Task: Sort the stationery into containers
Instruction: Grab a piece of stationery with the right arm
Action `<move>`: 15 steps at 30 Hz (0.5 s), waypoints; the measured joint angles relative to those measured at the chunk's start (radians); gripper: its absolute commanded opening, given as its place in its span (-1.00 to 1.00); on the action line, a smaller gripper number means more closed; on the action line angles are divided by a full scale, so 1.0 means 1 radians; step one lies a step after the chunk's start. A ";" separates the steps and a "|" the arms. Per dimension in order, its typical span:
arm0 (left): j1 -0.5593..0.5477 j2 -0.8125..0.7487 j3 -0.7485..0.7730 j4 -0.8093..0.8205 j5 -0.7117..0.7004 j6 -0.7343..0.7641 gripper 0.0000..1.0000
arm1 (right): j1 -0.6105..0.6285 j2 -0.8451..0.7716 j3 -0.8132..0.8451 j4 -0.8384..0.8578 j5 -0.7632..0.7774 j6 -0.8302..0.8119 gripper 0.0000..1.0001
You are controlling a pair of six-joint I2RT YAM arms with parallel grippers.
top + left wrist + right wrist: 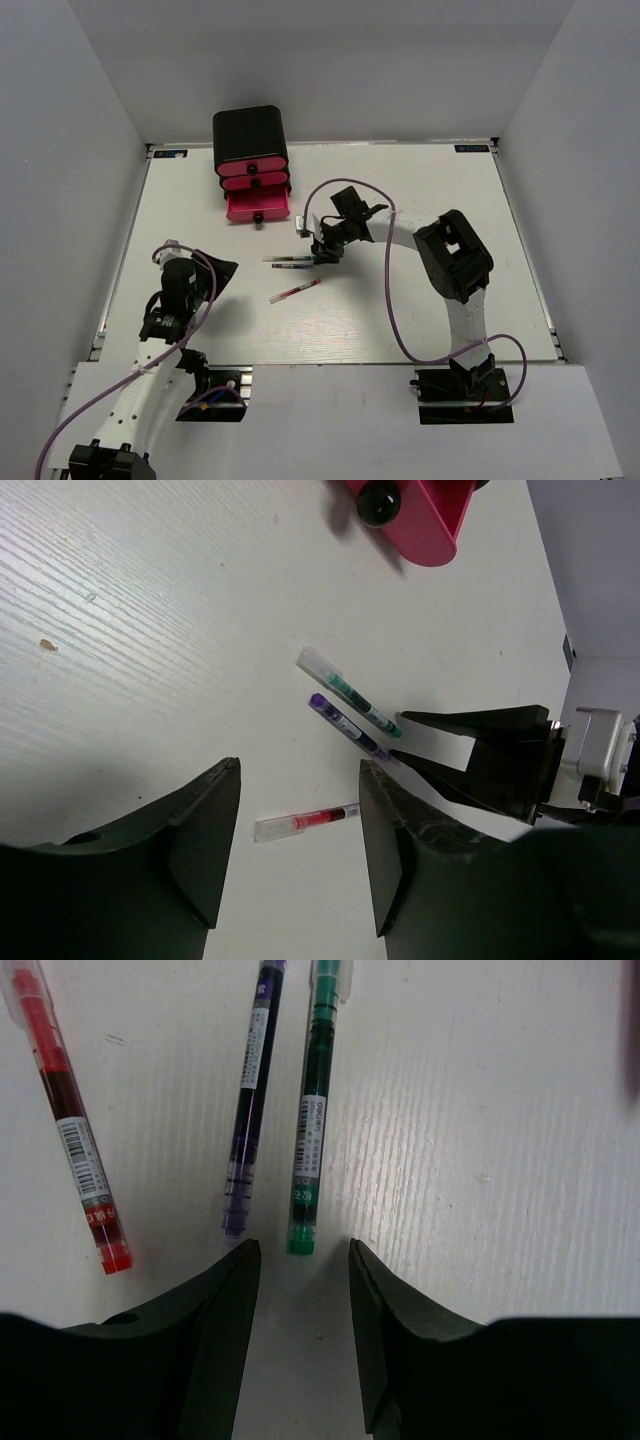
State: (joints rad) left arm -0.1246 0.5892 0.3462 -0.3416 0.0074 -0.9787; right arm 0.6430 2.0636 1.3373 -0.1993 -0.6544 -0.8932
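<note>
Three thin pens lie mid-table: a green-inked pen (pixel 288 259), a purple-inked pen (pixel 292 266) and a red pen (pixel 295 291). My right gripper (pixel 323 254) is open, low over the table just past the right ends of the green and purple pens. In the right wrist view the green pen (pixel 315 1110) points into the gap of the gripper (pixel 300 1260), with the purple pen (pixel 250 1100) and the red pen (pixel 70 1125) to its left. My left gripper (pixel 218 272) is open and empty; the red pen (pixel 305 822) lies beyond its jaws. The markers and eraser are out of view.
The black cabinet (pixel 250 130) stands at the back with its bottom pink drawer (pixel 258 206) pulled open; that drawer (pixel 425 520) and its knob show in the left wrist view. Grey walls enclose the white table (pixel 430 200).
</note>
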 measured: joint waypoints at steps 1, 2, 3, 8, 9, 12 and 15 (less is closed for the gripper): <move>0.000 -0.005 0.000 -0.005 0.001 0.003 0.23 | 0.005 0.000 0.000 0.001 0.001 0.000 -0.06; -0.002 -0.014 0.000 -0.010 0.003 0.008 0.26 | 0.010 0.000 0.000 0.003 0.002 0.002 -0.06; -0.002 -0.025 0.000 -0.013 0.005 0.013 0.26 | 0.015 0.001 0.000 0.006 0.005 0.005 -0.06; -0.002 -0.085 -0.003 -0.013 0.045 0.061 0.32 | 0.049 0.025 0.033 0.019 0.017 0.021 -0.50; -0.002 -0.098 -0.007 -0.001 0.068 0.077 0.35 | 0.056 0.034 0.047 0.019 0.023 0.024 -0.60; -0.002 -0.109 -0.014 0.045 0.142 0.126 0.37 | 0.068 0.053 0.077 0.018 0.028 0.026 -0.92; -0.002 -0.068 -0.019 0.116 0.246 0.180 0.40 | 0.073 0.056 0.090 0.005 0.034 0.027 -1.00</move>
State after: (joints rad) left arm -0.1265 0.5213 0.3275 -0.2256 0.2539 -0.7986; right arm 0.7158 2.1201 1.4273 -0.1947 -0.6201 -0.8661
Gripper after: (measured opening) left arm 0.696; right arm 0.039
